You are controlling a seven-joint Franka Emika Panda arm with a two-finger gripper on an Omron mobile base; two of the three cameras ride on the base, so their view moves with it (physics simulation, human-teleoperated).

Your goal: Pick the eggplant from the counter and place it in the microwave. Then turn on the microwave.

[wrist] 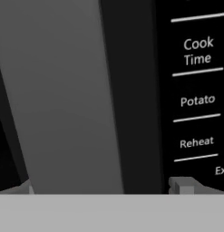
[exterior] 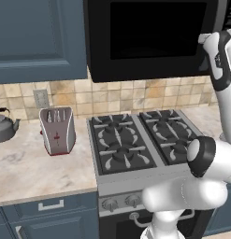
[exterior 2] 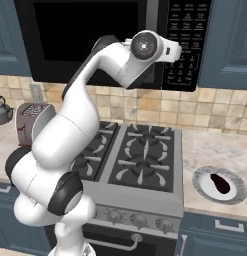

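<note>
The large black over-range microwave (exterior 2: 115, 42) hangs above the grey gas stove (exterior 2: 137, 165), its wide dark window door shut and its long grey vertical handle (wrist: 68, 95) running beside the button keypad (exterior 2: 187, 37). In the hand view the handle stands close up, with the keypad labels "Cook Time", "Potato" and "Reheat" just to its right. The end effector (wrist: 106, 188) sits right in front of the handle, its two finger tips spread wide, one at either side of the bar, holding nothing.

The white arm rises from the base and bends up over the stove to the microwave's right part. Blue wall cabinets close in on both sides of the microwave, and a tiled backsplash lies below it.

The small, rounded, dark purple-maroon eggplant (exterior 2: 220, 183) lies on a round white plate with a grey rim (exterior 2: 200, 181) on the light beige marbled tabletop (exterior 2: 207, 147), right of the stove, near the front edge and well apart from the arm. Left of the stove, the tabletop carries a silver toaster (exterior: 57, 130) and a grey kettle (exterior: 3, 125), with bare stone in front of them.
</note>
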